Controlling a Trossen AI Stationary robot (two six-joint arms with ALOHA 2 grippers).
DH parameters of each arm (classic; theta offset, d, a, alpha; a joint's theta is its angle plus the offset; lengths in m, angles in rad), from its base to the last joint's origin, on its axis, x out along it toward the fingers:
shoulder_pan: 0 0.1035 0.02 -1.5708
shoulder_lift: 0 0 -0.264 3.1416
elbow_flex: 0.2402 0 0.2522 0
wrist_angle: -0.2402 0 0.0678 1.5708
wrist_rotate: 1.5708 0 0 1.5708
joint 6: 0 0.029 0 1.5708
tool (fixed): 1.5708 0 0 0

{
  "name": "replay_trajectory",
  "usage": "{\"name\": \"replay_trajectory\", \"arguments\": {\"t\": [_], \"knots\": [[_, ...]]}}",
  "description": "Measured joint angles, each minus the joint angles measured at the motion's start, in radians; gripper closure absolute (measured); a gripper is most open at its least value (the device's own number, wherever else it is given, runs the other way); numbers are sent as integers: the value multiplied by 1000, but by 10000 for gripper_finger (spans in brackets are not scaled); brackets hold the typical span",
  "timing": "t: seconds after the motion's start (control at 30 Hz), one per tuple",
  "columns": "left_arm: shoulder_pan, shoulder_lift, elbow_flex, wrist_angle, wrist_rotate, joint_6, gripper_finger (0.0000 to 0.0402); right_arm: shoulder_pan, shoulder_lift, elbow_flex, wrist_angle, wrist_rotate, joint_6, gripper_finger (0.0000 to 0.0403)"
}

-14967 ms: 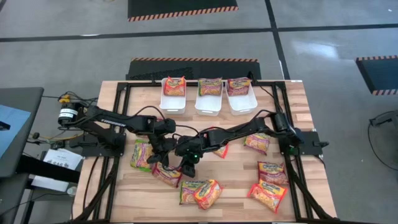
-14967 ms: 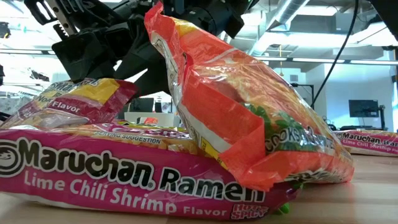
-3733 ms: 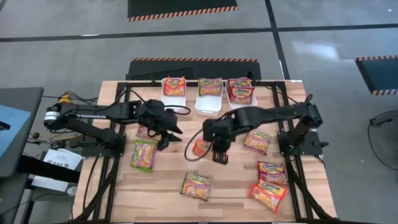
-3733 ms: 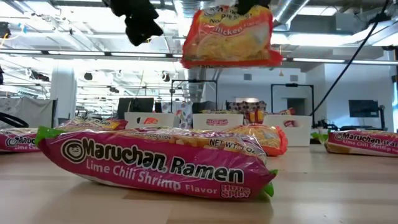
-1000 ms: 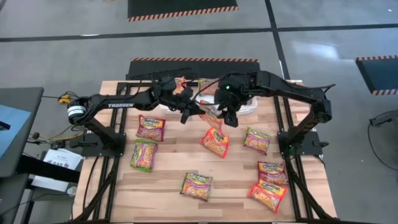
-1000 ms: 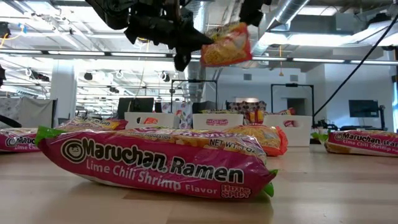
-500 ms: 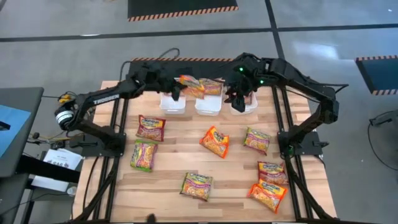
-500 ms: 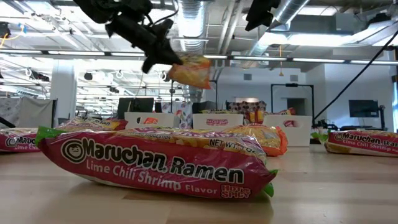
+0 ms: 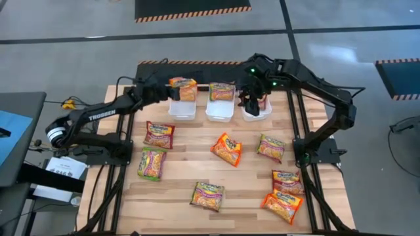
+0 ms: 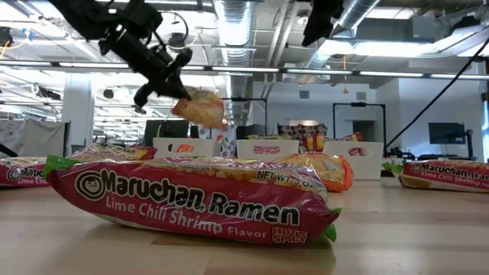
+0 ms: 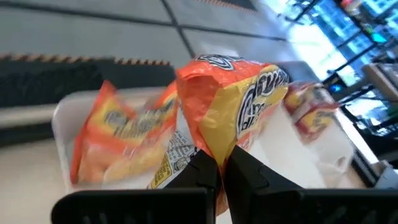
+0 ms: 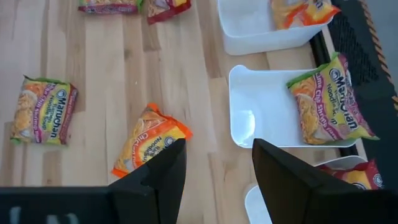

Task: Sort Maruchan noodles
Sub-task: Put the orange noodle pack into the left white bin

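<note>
Glossy crinkled plastic noodle packets (image 9: 226, 149), smooth white plastic bins (image 9: 220, 110), pale wood table (image 9: 249, 187).

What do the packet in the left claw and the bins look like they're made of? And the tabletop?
Orange packet pinched in the shut left claw: thin glossy plastic film, judging by its crinkles and sheen.
Left bin beneath it: smooth white moulded plastic, probably rigid; rounded corners, faint shine.
Tabletop: light wood in joined strips with visible grain, likely butcher block.
</note>
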Motion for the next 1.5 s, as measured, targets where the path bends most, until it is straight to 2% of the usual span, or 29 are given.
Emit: {"name": "replay_trajectory", "arguments": {"t": [0.2,0.47,0.67,0.97,1.13,1.5], "knots": [[17,7,-91,92,-73,-44,401,1,7,0,-23,0,0,195],[30,74,-117,88,-43,-56,401,1,7,0,-21,0,7,195],[34,171,-117,220,-3,-49,401,1,7,0,-21,0,23,195],[54,270,-117,269,35,-70,399,1,7,0,-21,0,61,195],[99,273,-117,272,133,-38,370,2,7,0,-21,-1,61,195],[160,273,-117,272,291,-53,269,2,7,0,-21,-1,63,195]]}}
